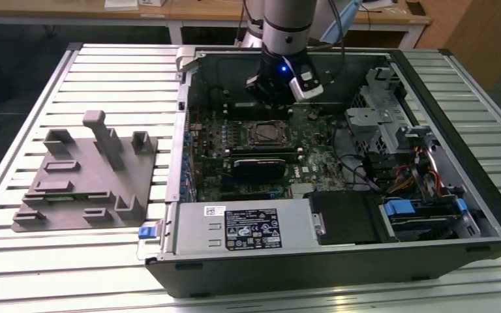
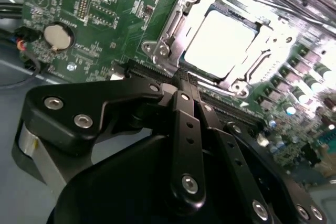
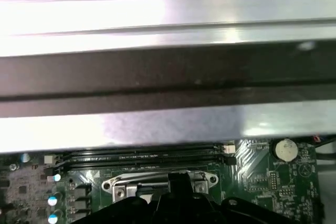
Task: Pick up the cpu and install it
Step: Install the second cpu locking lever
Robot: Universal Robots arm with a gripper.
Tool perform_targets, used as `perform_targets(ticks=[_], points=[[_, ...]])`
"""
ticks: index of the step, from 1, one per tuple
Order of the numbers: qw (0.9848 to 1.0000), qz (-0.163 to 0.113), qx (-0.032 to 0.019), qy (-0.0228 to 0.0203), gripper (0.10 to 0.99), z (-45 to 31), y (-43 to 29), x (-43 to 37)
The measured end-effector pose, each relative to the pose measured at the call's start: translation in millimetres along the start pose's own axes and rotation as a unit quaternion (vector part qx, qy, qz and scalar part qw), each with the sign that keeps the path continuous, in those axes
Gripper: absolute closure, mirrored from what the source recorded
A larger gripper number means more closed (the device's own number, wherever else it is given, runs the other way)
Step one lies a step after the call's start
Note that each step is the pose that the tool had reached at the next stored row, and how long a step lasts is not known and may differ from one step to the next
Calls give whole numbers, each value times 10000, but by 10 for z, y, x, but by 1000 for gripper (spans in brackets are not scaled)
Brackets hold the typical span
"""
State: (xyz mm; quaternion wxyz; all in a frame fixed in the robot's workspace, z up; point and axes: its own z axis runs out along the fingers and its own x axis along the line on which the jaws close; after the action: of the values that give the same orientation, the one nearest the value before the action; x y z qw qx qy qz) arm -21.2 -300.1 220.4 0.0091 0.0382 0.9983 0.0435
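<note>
Cpu (image 2: 218, 43) seated in socket, hand (image 2: 191, 95) nearby

cpu (image 2: 219, 44) seated in socket (image 2: 173, 30), gripper (image 2: 191, 103) near

White label (image 1: 252, 227) on the power supply (image 1: 242, 228) carries print and marks — nothing there legible — no other readable text except DELL on the motherboard.
</note>
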Motion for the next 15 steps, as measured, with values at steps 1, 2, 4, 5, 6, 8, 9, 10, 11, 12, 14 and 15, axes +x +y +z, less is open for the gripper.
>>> perform_targets(ticks=[1, 2, 4, 5, 6, 8, 9, 10, 11, 12, 14, 15], points=[[10000, 0, -1, 0, 980, -29, 2, 0], [10000, 0, -1, 0, 980, -50, 4, -1], [10000, 0, 0, 0, 980, -93, 7, -2], [10000, 0, 0, 0, 980, -115, 7, -2], [10000, -1, 0, 0, 980, -126, 7, -2], [10000, 0, 0, 0, 980, -140, 5, -2], [10000, 0, 0, 0, 980, -155, 4, -3], [10000, 0, 0, 0, 980, -163, 4, -3], [10000, 0, -1, 0, 980, -165, 2, -3], [10000, -1, -1, -1, 980, -172, -3, -4], [10000, 0, 0, 0, 980, -183, -16, -5], [10000, 0, -1, -1, 980, -183, -26, -6]])
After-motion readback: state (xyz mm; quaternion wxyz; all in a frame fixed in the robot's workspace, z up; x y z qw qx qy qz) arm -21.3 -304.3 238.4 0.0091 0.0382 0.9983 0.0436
